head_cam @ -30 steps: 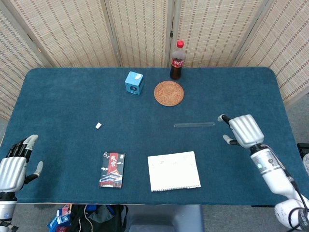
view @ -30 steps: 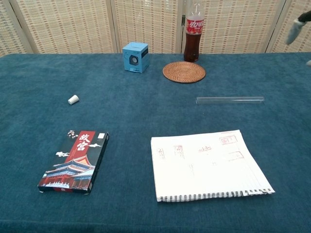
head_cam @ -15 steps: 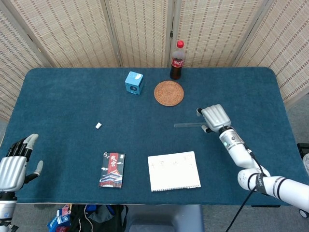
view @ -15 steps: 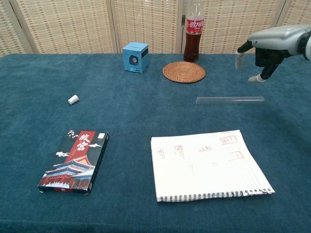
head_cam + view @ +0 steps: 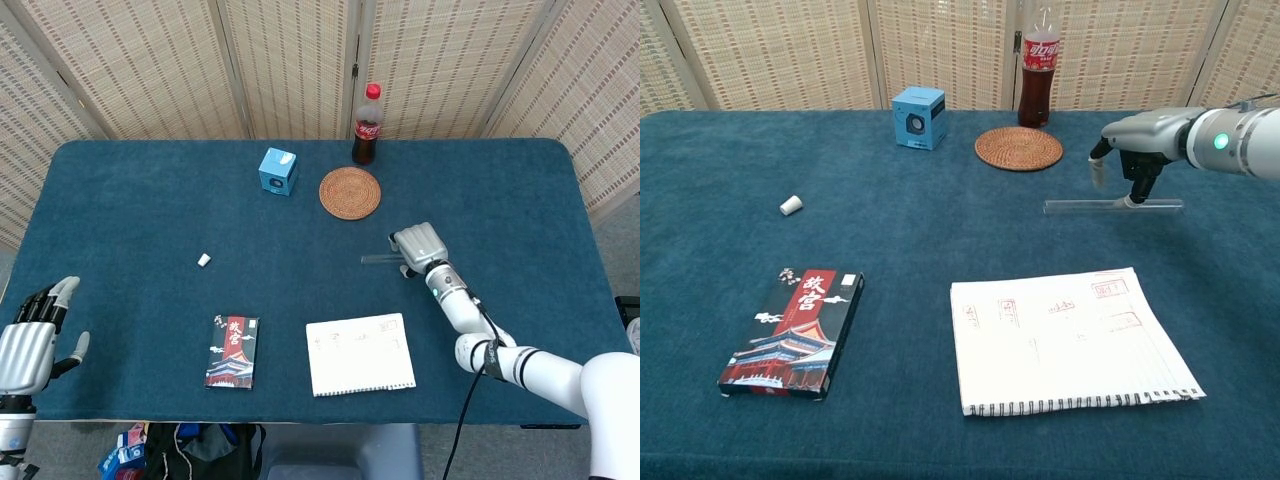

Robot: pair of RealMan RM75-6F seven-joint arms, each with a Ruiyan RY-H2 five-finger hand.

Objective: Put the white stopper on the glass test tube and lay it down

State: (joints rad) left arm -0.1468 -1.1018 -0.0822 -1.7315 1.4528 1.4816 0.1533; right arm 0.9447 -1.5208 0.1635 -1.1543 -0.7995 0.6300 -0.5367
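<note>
Glass tube (image 5: 1113, 206) lies flat on the blue surface (image 5: 150, 200), between the round mat (image 5: 350, 192) and the notebook (image 5: 360, 354). The right hand (image 5: 1132, 145) is over it, fingers (image 5: 1129, 198) pointing down and touching it, not closed around it. The white stopper (image 5: 203, 260) sits well apart. The left hand (image 5: 30, 340) rests open.

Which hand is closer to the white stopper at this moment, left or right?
Left, though neither is near. The white stopper lies on the cloth at the table's left; the left hand hovers by the near left edge, while the right hand is far across, over the glass test tube.
</note>
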